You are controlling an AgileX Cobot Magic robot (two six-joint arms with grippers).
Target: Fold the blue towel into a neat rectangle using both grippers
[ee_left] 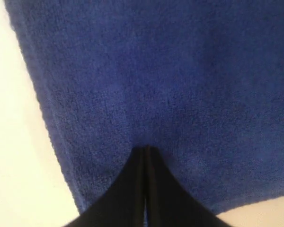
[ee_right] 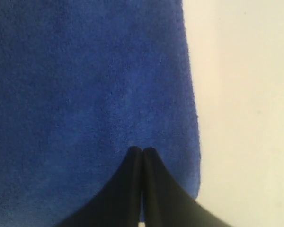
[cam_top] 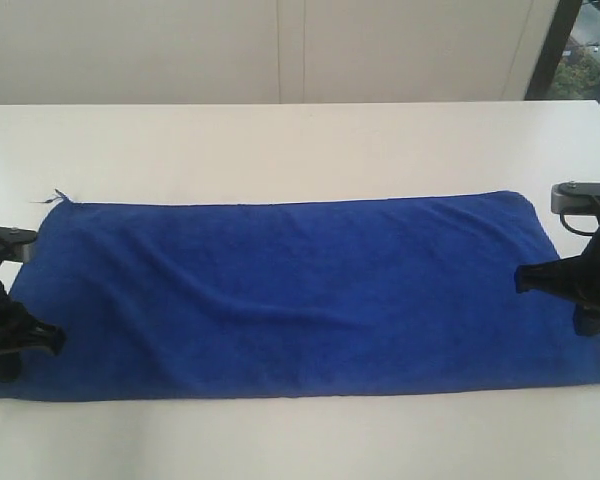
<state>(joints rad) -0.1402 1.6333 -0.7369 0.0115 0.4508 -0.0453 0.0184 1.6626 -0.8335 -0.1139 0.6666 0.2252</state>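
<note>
The blue towel lies spread flat lengthwise on the white table, with a small thread tag at its far left corner. My left gripper sits low over the towel's near left corner, jaws shut on the cloth. In the left wrist view its tips are at the cloth with fabric pinched between them. My right gripper hangs over the towel's right end, also shut. In the right wrist view its closed tips lie over the cloth close to the towel's side edge.
The white table extends beyond the towel on all sides, with a bare strip along its front edge. A pale wall stands behind it. A dark window frame shows at the back right.
</note>
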